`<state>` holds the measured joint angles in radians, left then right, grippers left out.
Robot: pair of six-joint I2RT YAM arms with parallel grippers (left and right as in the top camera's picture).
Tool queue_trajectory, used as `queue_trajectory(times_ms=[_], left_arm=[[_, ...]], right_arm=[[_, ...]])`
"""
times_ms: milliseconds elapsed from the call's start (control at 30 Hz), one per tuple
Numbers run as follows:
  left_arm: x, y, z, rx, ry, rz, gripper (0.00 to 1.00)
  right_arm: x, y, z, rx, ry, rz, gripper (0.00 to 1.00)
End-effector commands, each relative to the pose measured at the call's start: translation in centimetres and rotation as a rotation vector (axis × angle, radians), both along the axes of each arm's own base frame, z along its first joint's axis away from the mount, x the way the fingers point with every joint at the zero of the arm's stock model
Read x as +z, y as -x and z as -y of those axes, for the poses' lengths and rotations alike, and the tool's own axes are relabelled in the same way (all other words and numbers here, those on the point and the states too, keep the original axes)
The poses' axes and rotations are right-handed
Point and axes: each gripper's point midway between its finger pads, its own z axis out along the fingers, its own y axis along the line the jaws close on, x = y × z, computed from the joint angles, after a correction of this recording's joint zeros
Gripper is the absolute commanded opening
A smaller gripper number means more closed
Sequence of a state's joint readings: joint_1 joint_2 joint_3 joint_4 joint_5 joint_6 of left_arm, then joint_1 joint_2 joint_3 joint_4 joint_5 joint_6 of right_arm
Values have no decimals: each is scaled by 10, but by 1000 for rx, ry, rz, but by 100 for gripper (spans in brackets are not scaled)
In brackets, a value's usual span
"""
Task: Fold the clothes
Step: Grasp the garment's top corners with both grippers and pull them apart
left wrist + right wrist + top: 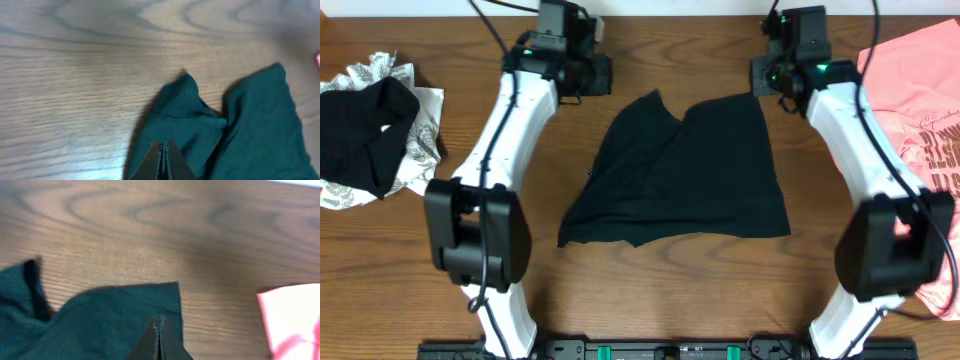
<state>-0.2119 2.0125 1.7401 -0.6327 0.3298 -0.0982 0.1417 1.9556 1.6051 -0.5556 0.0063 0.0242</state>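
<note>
Left hand [161, 159] over black shirt [260, 125] | right hand [159, 337] at its corner

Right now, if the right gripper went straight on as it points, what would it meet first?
Probably the black shirt at the right gripper, then the table beneath; depth is unclear.

Robotics lab: white left arm [515, 110] and right arm [850, 130], wood-grain table [670, 290].
</note>
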Motion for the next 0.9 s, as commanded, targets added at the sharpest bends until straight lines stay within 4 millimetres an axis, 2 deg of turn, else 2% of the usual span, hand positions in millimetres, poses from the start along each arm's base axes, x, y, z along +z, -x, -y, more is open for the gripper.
queue_trajectory(times_ms=[0,100,200,300,500,700,867], left_arm=[[-28,0,12,-83,-55,-19,6],[-42,-3,18,-117,-69,-16,6],[-50,-8,20,-118,-68,-13,6],[-55,-10,22,-121,-64,-12,6],[-71,-4,37,-162,-32,-48,6],[-80,-10,45,-172,-29,-29,6],[-87,-13,51,-183,-16,-22,6]], right_arm=[[-49,-4,-7,55,8,-81,1],[-74,-5,-15,104,-5,-117,1],[-86,-3,-16,106,-5,-139,1],[-88,-3,-15,108,-3,-145,1],[-89,-3,-15,108,-3,-146,1],[-92,-2,-15,108,-2,-150,1],[-103,-1,-15,107,0,-173,1]])
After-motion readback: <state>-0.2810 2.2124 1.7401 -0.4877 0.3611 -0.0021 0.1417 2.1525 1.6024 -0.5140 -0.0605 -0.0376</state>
